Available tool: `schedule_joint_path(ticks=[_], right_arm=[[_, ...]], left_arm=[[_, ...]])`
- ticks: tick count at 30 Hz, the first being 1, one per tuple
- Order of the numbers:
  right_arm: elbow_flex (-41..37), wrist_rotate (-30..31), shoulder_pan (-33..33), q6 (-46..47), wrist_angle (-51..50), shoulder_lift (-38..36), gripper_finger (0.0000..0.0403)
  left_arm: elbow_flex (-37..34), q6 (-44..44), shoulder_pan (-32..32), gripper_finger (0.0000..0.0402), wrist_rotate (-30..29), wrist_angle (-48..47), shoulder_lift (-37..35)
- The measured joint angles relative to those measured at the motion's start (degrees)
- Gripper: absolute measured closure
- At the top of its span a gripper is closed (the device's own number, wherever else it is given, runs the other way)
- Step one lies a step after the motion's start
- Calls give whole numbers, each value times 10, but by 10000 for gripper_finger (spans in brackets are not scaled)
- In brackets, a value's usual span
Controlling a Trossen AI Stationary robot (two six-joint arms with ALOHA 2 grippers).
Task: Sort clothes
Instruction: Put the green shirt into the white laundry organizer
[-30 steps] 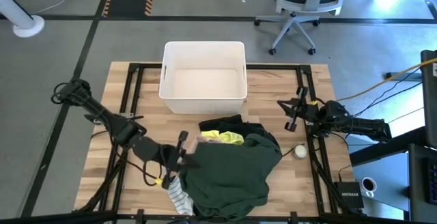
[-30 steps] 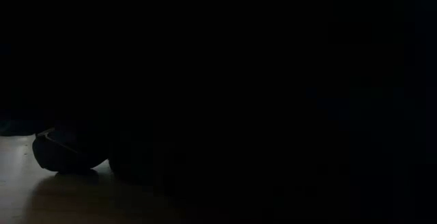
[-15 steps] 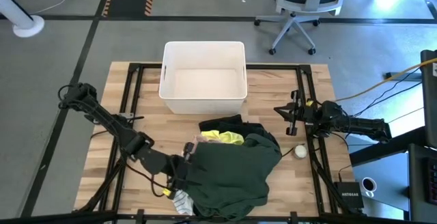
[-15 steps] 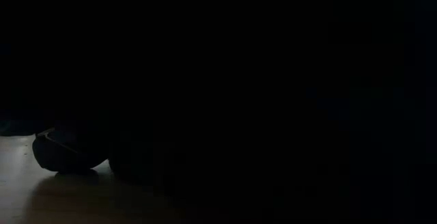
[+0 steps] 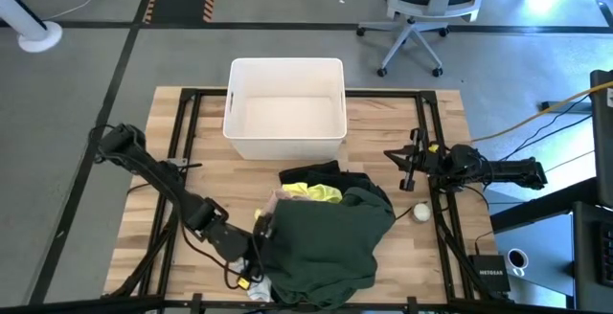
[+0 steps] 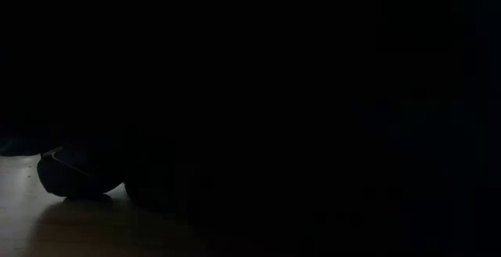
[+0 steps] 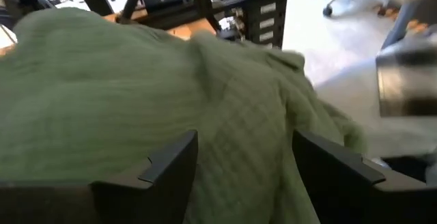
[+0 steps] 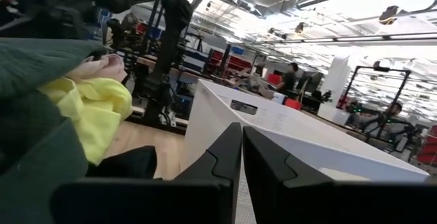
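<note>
The clothes lie in a pile at the table's near middle. A large dark green garment (image 5: 330, 242) lies on top, with neon yellow (image 5: 321, 192), black (image 5: 311, 172) and pale pink (image 5: 278, 199) pieces at its far side. A striped sock (image 5: 257, 292) peeks out at its near left. My left gripper (image 5: 257, 249) stands open at the green garment's left edge, and green cloth (image 7: 225, 80) fills the space ahead of its fingers. My right gripper (image 5: 404, 158) is shut and held off the pile at the table's right. Dark cloth blocks most of the low view. My left gripper comes at the green garment's left edge low, from the table's left, with its fingers (image 7: 171, 162) apart on either side of the cloth (image 7: 239, 135). I cannot tell whether the fingers touch it.
A white bin (image 5: 285, 113) stands at the table's far middle, with bare wood between it and the pile. A small white ball (image 5: 421, 213) lies on the table right of the pile. A black frame runs along the table's edges. Office chairs stand on the floor beyond.
My left gripper has gone toward the table's near edge along the green garment's left side, closing in on it, and has opened. The pile has kept its shape.
</note>
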Motion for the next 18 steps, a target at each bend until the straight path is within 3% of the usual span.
schedule_joint_path(ticks=[4,9,14,18], right_arm=[[0,2,0,0,0,0,370],[0,4,0,0,-1,0,370],[0,6,0,2,-15,0,370],[0,10,0,11,-20,0,370]], left_arm=[[0,59,0,166,-7,1,24],[0,132,9,166,-84,3,49],[0,147,25,168,-114,4,59],[0,149,34,200,-117,4,59]])
